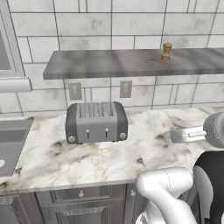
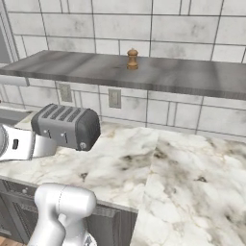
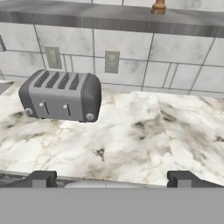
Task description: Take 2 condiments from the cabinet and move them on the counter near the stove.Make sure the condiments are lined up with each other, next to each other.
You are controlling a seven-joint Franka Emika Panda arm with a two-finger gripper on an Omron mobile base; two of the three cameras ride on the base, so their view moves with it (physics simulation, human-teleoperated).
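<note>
One brown shaker on shelf; gripper open, empty

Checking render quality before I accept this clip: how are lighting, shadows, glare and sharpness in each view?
Left base view: even, flat light, no cast shadow under the shelf or beside the toaster; no glare. Right base view: same flat light, wooden shaker small but crisp. Hand view: sharp all over, no blur; the shaker is cut off by the top edge; the gripper fingertips stand wide apart.
</note>
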